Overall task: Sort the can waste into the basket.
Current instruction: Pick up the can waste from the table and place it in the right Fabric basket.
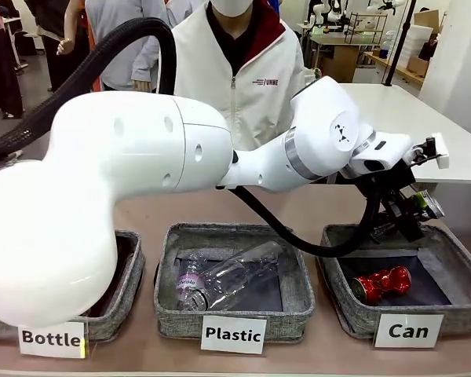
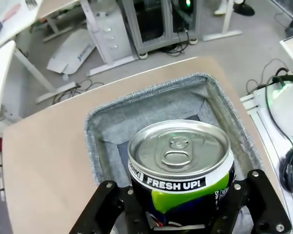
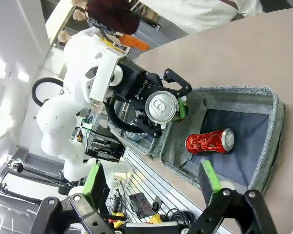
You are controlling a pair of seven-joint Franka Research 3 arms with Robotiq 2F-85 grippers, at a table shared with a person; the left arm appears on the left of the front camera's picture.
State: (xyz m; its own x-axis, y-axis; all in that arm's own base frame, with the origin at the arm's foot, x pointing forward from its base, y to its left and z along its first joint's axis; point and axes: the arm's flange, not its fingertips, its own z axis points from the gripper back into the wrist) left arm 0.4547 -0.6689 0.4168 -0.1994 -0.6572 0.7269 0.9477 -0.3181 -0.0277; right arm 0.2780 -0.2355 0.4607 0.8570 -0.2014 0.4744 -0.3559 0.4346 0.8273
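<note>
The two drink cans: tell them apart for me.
The shiny red crushed can lies on its side in the grey woven "Can" basket; the silver-topped dark printed can sits between the left end effector's fingers above that basket, less crumpled. Both are small metal cans.

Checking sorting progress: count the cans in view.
2. A red can lies in the Can basket; a silver can sits between the left gripper's fingers above that basket.

"FRESH UP!" on can (image 2: 180,165), basket labels (Bottle, Plastic, Can)
</note>
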